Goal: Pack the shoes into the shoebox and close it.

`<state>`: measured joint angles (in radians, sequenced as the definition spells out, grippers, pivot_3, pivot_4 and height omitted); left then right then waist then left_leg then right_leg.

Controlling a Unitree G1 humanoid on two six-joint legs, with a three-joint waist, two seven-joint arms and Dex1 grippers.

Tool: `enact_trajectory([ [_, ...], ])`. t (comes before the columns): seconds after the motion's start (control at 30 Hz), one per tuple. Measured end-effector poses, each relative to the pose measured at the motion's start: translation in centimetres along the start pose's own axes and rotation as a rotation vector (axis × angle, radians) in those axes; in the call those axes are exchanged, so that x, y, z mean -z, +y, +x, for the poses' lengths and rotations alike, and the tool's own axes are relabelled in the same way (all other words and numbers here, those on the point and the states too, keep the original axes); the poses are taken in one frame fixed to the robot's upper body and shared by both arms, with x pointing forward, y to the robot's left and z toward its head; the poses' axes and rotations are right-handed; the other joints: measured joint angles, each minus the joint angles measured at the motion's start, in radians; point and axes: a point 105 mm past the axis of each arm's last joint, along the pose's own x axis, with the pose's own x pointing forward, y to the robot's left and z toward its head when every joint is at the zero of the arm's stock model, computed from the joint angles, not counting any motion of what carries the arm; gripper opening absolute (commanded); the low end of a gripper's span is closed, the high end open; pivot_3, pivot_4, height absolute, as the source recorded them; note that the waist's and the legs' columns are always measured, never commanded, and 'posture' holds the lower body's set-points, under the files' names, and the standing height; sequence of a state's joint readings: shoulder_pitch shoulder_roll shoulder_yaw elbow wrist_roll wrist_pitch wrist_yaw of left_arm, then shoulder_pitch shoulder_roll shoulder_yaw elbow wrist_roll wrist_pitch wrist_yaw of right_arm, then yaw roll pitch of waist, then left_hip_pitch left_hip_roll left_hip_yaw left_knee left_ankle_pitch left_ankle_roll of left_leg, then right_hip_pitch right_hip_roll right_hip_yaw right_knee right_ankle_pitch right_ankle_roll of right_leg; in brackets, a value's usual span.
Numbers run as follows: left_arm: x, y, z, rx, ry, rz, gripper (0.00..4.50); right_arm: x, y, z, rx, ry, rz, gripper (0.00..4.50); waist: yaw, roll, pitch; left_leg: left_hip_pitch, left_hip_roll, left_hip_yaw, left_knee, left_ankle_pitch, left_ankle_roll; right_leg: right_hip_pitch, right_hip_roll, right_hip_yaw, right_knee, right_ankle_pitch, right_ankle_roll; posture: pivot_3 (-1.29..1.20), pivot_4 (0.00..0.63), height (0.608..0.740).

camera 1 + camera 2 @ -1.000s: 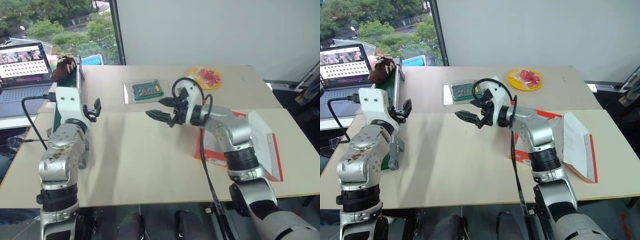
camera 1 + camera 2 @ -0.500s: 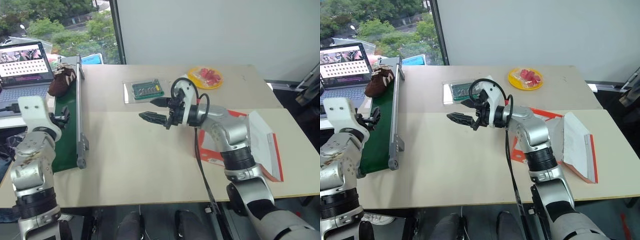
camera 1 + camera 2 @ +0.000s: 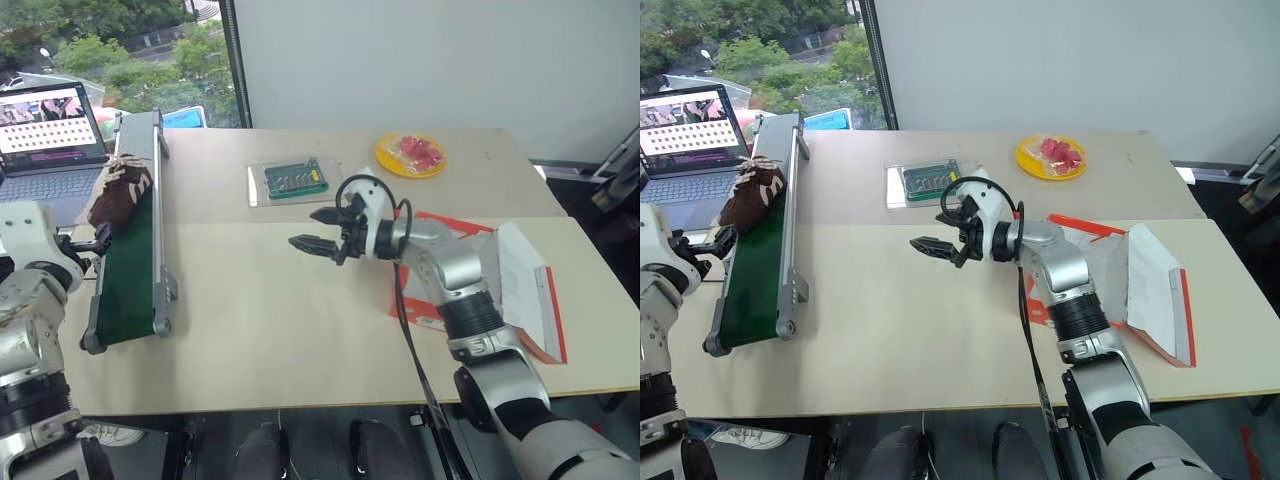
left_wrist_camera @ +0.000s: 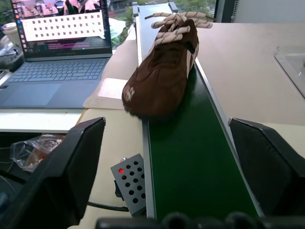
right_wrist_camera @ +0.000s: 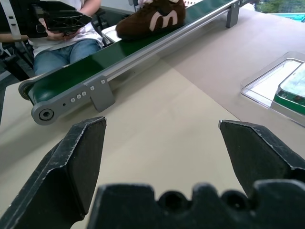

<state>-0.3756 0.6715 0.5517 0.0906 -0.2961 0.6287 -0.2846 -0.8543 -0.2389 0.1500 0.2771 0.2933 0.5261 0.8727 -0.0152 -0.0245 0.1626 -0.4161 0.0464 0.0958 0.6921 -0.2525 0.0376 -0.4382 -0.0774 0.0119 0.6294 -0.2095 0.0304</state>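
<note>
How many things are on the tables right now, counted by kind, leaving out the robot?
Shoe: 1
Conveyor: 1
Shoebox: 1
Yellow plate: 1
Tool case in a tray: 1
Laptop: 1
Total: 6

In front of you, a dark brown shoe (image 4: 162, 76) with cream laces and a white curved mark on its side sits on a dark green conveyor belt (image 3: 130, 275) with silver-grey rails. You have a red-orange shoebox (image 3: 1140, 285) with a white inside on the pale beige table (image 3: 290, 330). Farther back are a yellow plate (image 3: 411, 155) of red pieces and a green tool case (image 3: 295, 180) in a clear tray.
</note>
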Motion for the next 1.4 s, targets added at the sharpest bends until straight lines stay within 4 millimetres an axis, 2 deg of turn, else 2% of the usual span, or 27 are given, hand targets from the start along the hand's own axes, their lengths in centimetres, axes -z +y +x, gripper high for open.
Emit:
enact_trajectory([
  [0.17,0.9,-0.4,1.2,0.024,0.038,-0.001,4.43,0.0,0.0,0.1,0.0,0.001,-0.002,4.5,0.0,0.0,0.0,0.0,0.0,0.001,0.0,0.0,0.0,0.0,0.0,0.0,0.0,0.0,0.0,0.0,0.15,0.74],
  [0.37,1.4,0.1,2.8,0.035,0.072,0.021,4.43,0.0,0.0,0.1,0.003,0.003,-0.005,4.5,-0.001,0.0,0.0,0.0,0.0,0.007,0.0,0.0,0.0,-0.001,0.0,-0.001,0.001,0.0,0.0,0.0,0.15,0.74],
  [0.47,2.6,0.1,3.4,0.052,0.107,0.008,4.43,0.0,-0.1,0.0,0.006,0.005,-0.007,4.5,-0.002,0.0,0.0,0.0,0.001,0.01,0.0,0.0,0.0,-0.001,0.0,-0.001,0.001,0.0,0.0,0.0,0.15,0.74],
  [0.57,3.5,-0.3,3.5,0.089,0.142,0.013,3.74,0.0,-0.3,-0.2,0.016,0.011,-0.016,4.5,-0.002,0.0,0.0,0.0,0.001,0.011,0.0,0.0,0.0,-0.001,0.0,0.0,0.001,0.0,0.0,0.0,0.15,0.74],
  [0.73,3.5,-0.9,3.4,0.133,0.141,0.025,1.9,-0.3,-0.3,-0.3,0.019,0.006,-0.029,4.5,0.0,0.0,0.0,0.0,0.001,0.012,0.0,0.0,-0.001,-0.001,0.0,0.0,0.001,0.0,0.0,0.0,0.15,0.74],
  [0.87,3.5,-1.6,3.2,0.147,0.123,0.024,0.61,-0.3,-0.4,-0.4,0.029,0.009,-0.032,4.5,0.002,0.0,0.0,0.0,0.001,0.012,0.0,0.0,-0.001,-0.001,0.0,0.0,0.002,0.0,0.0,0.0,0.15,0.74],
  [0.93,3.4,-1.9,3.2,0.147,0.119,0.014,0.15,-0.3,-0.5,-0.4,0.034,0.01,-0.033,4.5,0.005,0.0,0.0,0.0,0.001,0.011,0.0,0.0,-0.001,-0.001,0.0,0.0,0.001,0.0,0.0,0.0,0.15,0.74],
  [1.03,3.1,-2.5,3.2,0.153,0.111,-0.013,0.07,-0.4,-0.6,-0.5,0.043,0.009,-0.033,4.5,0.008,0.0,0.0,0.0,0.001,0.011,0.001,0.0,-0.001,-0.001,0.0,0.0,0.002,0.0,0.0,0.0,0.15,0.74],
  [1.1,2.0,-4.0,3.3,0.193,0.08,-0.046,0.07,-0.4,-0.7,-0.5,0.051,0.009,-0.028,4.5,0.01,-0.001,0.0,-0.002,0.001,0.01,0.001,0.001,-0.001,-0.001,0.0,-0.002,0.002,0.0,0.0,0.0,0.15,0.74],
  [1.2,-0.9,-6.6,3.4,0.279,0.012,-0.073,0.07,-0.8,-1.0,-0.7,0.071,-0.007,0.005,4.5,0.01,-0.002,0.0,-0.007,0.001,0.008,0.002,0.001,-0.001,-0.004,0.001,-0.003,0.002,0.001,0.0,0.0,0.15,0.74],
  [1.3,-5.7,-11.7,2.6,0.461,-0.093,-0.089,0.07,-2.9,-2.6,-2.0,0.156,-0.105,0.134,4.5,0.013,-0.002,0.001,-0.01,0.0,0.008,0.002,0.006,-0.009,-0.005,0.0,-0.003,0.001,0.002,0.002,0.0,0.15,0.74],
  [1.33,-6.6,-12.9,2.3,0.501,-0.115,-0.089,0.07,-3.4,-2.8,-2.2,0.171,-0.13,0.157,4.5,0.013,-0.002,0.001,-0.009,0.0,0.008,0.002,0.006,-0.009,-0.004,0.0,-0.002,0.0,0.002,0.002,0.0,0.15,0.74],
  [1.4,-9.1,-17.6,1.2,0.65,-0.176,-0.111,0.07,-5.7,-4.1,-3.4,0.233,-0.264,0.294,4.5,0.014,-0.002,0.001,-0.009,0.0,0.008,0.002,0.005,-0.009,-0.004,0.0,-0.002,0.0,0.002,0.002,0.0,0.15,0.74],
])
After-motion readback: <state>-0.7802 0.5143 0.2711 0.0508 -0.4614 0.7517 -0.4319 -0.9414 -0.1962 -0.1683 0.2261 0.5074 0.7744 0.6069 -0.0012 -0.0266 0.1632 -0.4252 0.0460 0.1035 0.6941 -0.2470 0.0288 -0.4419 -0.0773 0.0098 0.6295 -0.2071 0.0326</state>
